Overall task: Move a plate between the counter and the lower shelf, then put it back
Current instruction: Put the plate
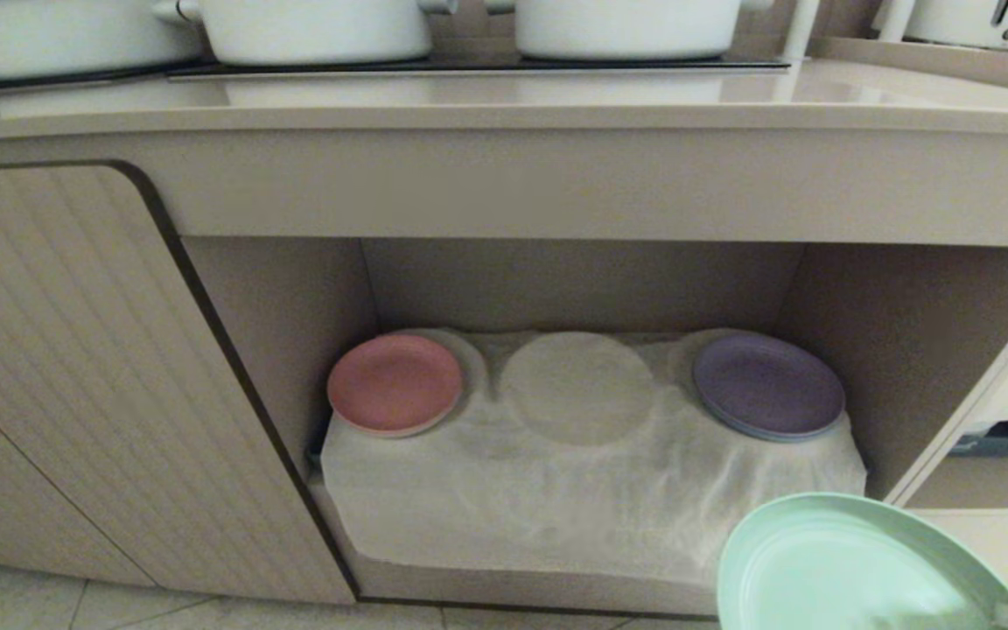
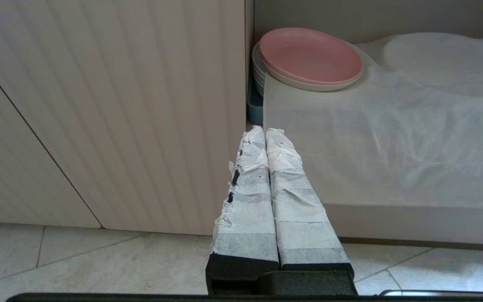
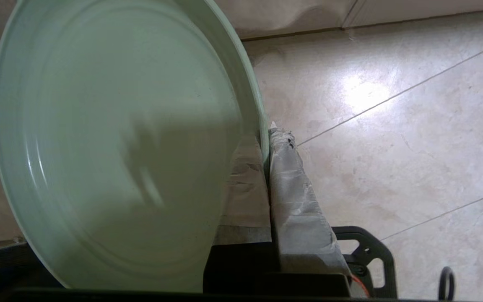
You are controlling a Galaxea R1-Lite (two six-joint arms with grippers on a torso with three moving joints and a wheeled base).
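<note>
The right pincer [image 3: 266,138] pinches the plate [image 1: 854,569] by its rim, one taped finger [image 3: 245,184] on the inner face and the other on the outside. The mint-green plate hangs in the air at the lower right of the head view, out in front of the shelf [image 1: 591,490] and higher than its front edge, above the tiled floor [image 3: 392,126] — touching neither shelf nor bench [image 1: 504,109]. In the right wrist view it stands tilted, its hollow face toward the camera.

The shelf's white cloth [image 1: 556,507] hangs over the front edge. On it a pink plate [image 1: 395,383] sits at the left, topping a stack of white plates [image 2: 260,71], and a purple plate [image 1: 768,385] sits at the right. Between them is a round flat patch [image 1: 576,387] under the cloth with no plate on it.

The left pincer [image 2: 264,131] is pressed together, holding nothing — it points at the corner where the ribbed door [image 2: 120,105] meets the shelf opening, held back from the shelf and well away from the pink plate.

On the bench, white pots [image 1: 316,31] stand on the black hob [image 1: 469,66] at the back.
</note>
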